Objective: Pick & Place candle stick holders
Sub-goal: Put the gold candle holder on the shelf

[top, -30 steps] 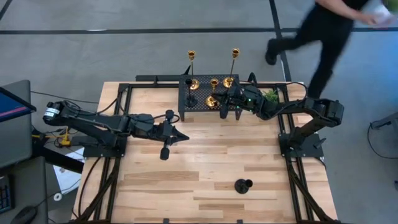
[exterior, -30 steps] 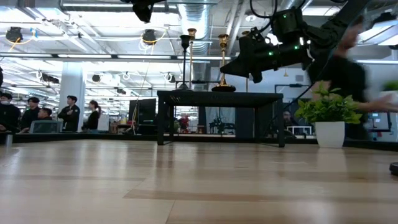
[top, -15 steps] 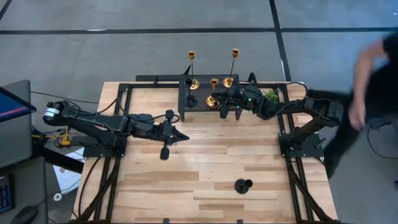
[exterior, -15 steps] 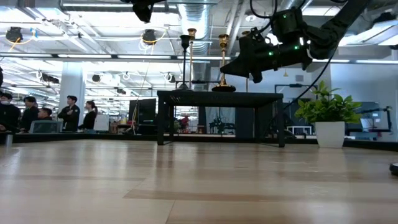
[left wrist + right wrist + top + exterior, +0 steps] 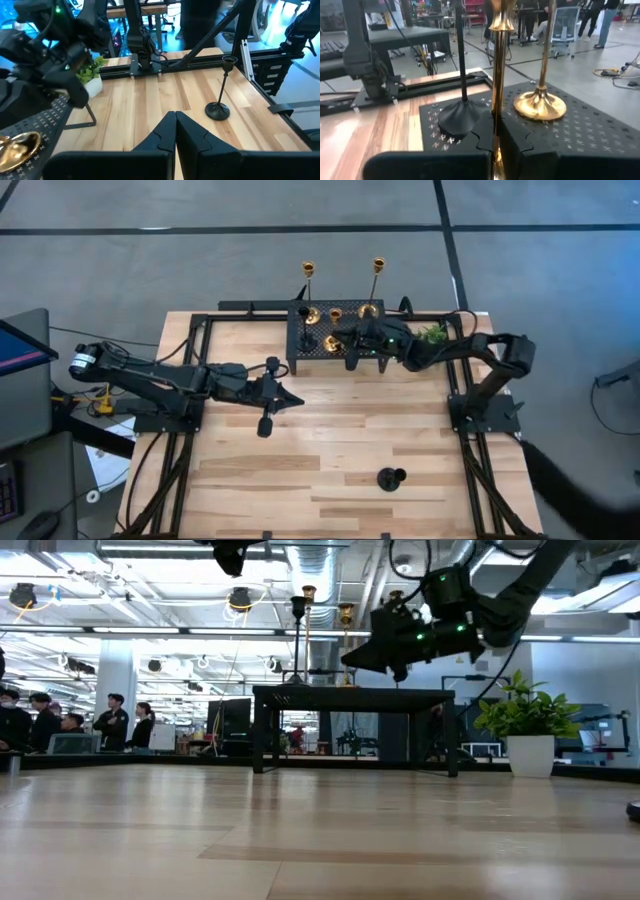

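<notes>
On the black mesh rack at the table's far edge stand two tall gold candlestick holders and one black holder. My right gripper reaches over the rack from the right and is shut on the shorter gold holder. The second black holder stands on its round base on the table near the front; it also shows in the left wrist view. My left gripper is shut and empty above the table's middle left. My right gripper pinches the shorter gold holder's thin stem between its two fingers, low on the stem. The fingers come nearly level from the table's right side and lie across the stem. The holder stands upright; its base shows in the high view, but I cannot tell whether it rests on the rack.
A small green plant in a white pot stands at the rack's right end, close under my right arm. The rack stands on legs above the tabletop. Bare wood lies between the rack and the front black holder. People stand in the room beyond the table.
My right gripper has gone a little toward the table's left edge over the rack, taking the shorter gold holder with it, still upright. A person has walked past the table's right side and is still partly in view.
</notes>
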{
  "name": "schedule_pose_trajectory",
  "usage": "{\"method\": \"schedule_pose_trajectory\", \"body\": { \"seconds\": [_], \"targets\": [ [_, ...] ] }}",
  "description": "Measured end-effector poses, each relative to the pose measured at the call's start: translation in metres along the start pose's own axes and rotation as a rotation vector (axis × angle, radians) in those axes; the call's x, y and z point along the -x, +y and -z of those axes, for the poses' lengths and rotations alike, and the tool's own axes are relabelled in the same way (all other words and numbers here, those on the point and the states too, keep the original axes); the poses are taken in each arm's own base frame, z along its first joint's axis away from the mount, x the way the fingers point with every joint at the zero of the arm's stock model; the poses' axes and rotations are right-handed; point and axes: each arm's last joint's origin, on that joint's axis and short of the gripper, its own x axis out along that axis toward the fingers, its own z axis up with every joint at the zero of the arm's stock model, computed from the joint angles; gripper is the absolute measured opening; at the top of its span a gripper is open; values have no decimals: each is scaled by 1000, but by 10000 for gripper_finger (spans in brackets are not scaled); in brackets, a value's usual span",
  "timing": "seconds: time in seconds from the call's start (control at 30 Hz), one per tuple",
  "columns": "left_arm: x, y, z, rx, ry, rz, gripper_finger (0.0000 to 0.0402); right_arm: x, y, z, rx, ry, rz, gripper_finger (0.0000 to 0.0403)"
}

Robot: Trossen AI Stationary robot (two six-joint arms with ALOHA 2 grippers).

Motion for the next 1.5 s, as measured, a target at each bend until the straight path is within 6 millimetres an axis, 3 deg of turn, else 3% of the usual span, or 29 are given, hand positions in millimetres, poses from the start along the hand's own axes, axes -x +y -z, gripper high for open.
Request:
{"method": "schedule_pose_trajectory", "body": {
  "seconds": [0.2,0.6,1.0,1.13,1.33,1.5],
  "targets": [
    [-1,-1,12,32,34,3,7,-14,2,0,30,-7,-8,0],
    [-2,-2,14,28,30,2,7,-1,-2,-13,81,64,39,0],
    [-2,-2,14,27,27,2,6,-8,-6,-2,47,85,42,4],
    [-2,-2,14,29,27,2,6,-6,-6,-5,44,86,43,20],
    [-2,-2,14,30,27,2,6,-2,-5,-9,43,98,44,5],
    [-2,-2,14,30,27,2,7,2,-4,-6,40,138,42,46]
  ]
}}
